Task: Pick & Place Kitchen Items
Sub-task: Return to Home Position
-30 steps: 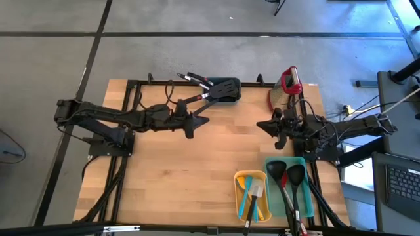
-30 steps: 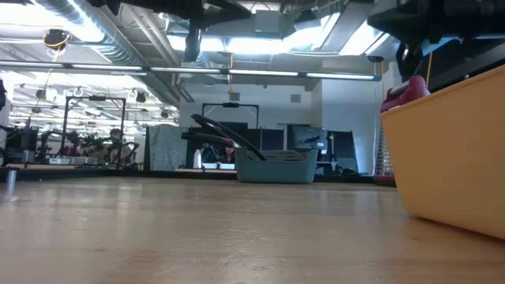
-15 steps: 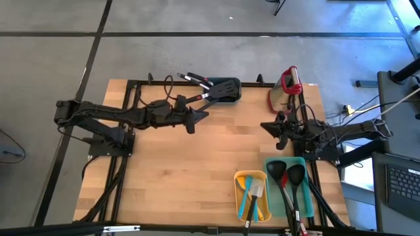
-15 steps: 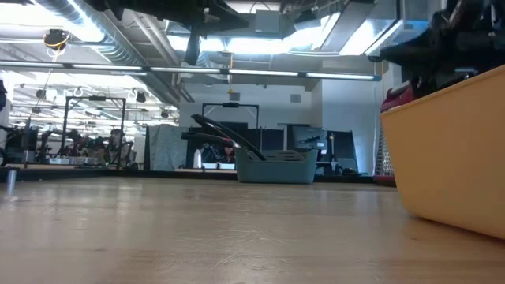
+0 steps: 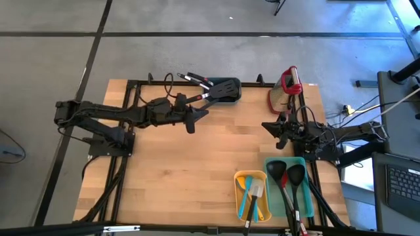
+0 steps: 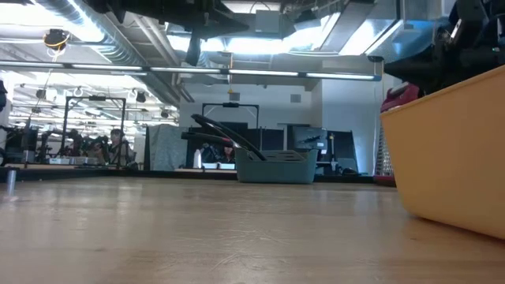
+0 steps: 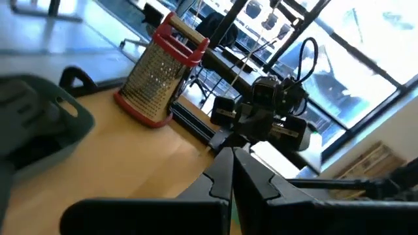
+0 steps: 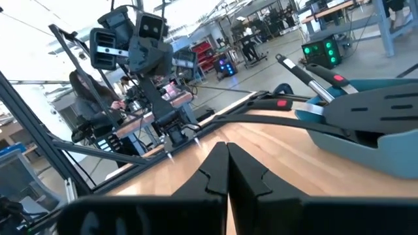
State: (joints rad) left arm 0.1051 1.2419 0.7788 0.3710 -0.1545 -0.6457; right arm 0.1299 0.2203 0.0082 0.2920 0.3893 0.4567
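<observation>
A: Left pincer (image 5: 197, 118) pressed together, empty, near the far grey tray (image 5: 228, 96) holding utensils (image 5: 197, 81).

B: Grater (image 5: 289, 83) far right; right pincer (image 5: 272, 128) also closed, empty. Yellow bin (image 5: 242, 196) and teal bin (image 5: 275, 203) hold utensils; progress undeterminable.

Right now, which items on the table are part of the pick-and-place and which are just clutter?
Job items: grater; grey bin with utensils; yellow bin with spatulas; teal bin with ladles; left gripper and right gripper, both shut.

Lying about: cables; laptop.
</observation>
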